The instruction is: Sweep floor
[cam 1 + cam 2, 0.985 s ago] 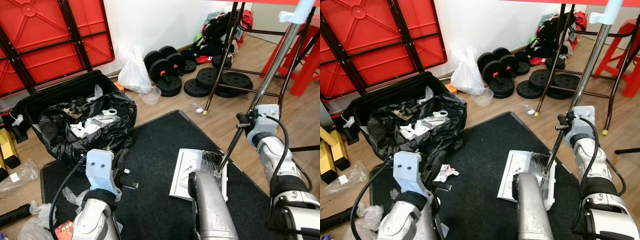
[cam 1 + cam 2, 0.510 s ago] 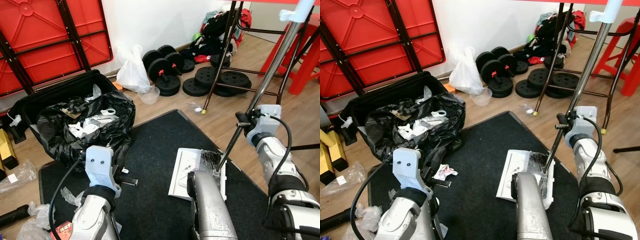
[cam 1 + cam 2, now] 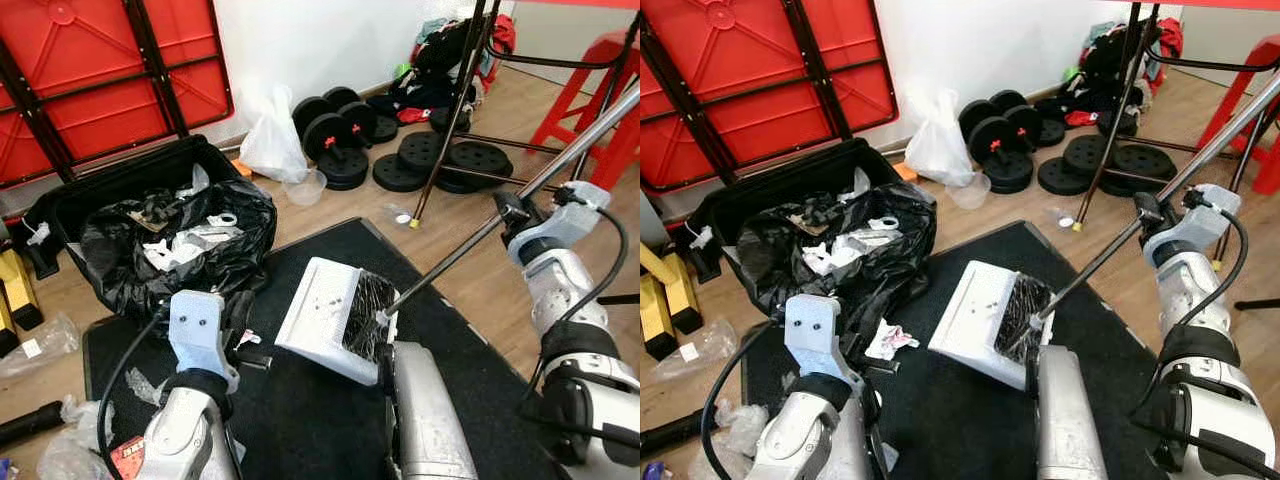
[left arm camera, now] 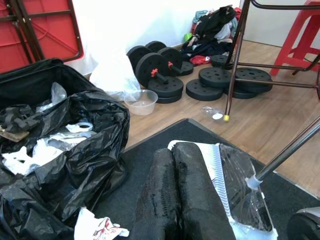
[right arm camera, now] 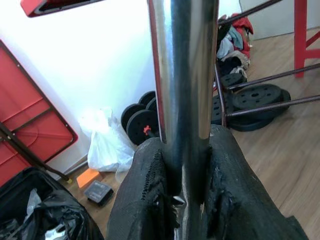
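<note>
Dustpan (image 3: 335,317) tilts toward the bag, its pole slanting up-right, clenched by right end effector (image 5: 182,195).

On the mat (image 3: 330,400) the tilted dustpan (image 3: 335,318) sits near centre, the rubbish bag (image 3: 175,245) in its case to its far left, the weight plates (image 3: 400,150) far behind against the wall, the stool legs (image 3: 455,100) to the right.

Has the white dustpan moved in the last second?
Yes. The white dustpan has tipped up off the black mat and swung toward the black trash bag, as the right gripper leaned its metal handle over.
</note>
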Controlling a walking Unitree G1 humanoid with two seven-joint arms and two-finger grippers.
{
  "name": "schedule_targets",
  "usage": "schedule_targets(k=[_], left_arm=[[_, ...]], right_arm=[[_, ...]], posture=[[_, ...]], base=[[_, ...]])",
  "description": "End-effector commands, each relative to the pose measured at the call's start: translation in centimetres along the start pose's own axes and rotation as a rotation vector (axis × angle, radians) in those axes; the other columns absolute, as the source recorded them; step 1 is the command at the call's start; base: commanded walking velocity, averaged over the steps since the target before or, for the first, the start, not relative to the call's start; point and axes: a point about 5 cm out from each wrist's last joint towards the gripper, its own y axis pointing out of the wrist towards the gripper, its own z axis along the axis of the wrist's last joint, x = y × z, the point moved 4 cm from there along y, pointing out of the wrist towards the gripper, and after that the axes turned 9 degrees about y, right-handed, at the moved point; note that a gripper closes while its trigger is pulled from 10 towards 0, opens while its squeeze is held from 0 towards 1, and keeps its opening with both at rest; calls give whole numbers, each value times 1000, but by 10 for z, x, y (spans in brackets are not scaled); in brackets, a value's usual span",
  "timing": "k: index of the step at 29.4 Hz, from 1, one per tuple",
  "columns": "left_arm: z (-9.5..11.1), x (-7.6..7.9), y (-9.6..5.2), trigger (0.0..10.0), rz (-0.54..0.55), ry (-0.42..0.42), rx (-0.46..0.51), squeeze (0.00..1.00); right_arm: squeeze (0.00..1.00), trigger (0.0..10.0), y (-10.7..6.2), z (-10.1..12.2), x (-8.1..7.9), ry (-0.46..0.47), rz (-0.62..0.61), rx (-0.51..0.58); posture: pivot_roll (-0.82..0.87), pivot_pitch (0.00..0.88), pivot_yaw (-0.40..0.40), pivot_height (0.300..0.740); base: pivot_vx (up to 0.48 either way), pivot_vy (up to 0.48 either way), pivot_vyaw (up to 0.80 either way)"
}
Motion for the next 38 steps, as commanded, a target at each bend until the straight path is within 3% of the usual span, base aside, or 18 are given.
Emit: schedule_targets(k=[1, 6, 9, 11, 19, 21, 24, 38], left_arm=[[-3, 0, 1, 10000, -14, -4, -8, 0], [-4, -6, 3, 10000, 13, -15, -14, 0], [-6, -27, 11, 10000, 114, -53, -36, 0], [-6, -30, 13, 10000, 132, -64, -41, 0], [-4, -34, 19, 10000, 142, -82, -46, 0], [-4, -27, 24, 10000, 98, -99, -61, 0], [-2, -27, 25, 10000, 99, -104, -46, 0], [1, -31, 27, 10000, 106, -87, -39, 0]], right_arm=[[0, 10000, 9, 41, -19, 33, 76, 133], [0, 10000, 10, 50, -23, 27, 92, 153], [0, 10000, 9, 57, -32, 8, 138, 171], [0, 10000, 8, 59, -34, 1, 148, 175], [0, 10000, 6, 64, -39, -10, 176, 186], [0, 10000, 6, 63, -42, -17, 185, 182], [0, 10000, 6, 63, -42, -18, 186, 183], [0, 10000, 6, 60, -56, -8, 225, 176]], posture=[[-169, 4, -11, 450], [-173, 0, -11, 460], [-182, 0, -11, 475], [-186, 0, -9, 480], [-195, 0, 0, 505], [-195, 0, 3, 520], [-195, 0, 4, 525], [-184, 0, -1, 570]], base=[[0, 0, 0], [0, 0, 0], [0, 0, 0], [0, 0, 0], [0, 0, 0], [-480, 0, 0], [-480, 0, 0], [0, 0, 0]])
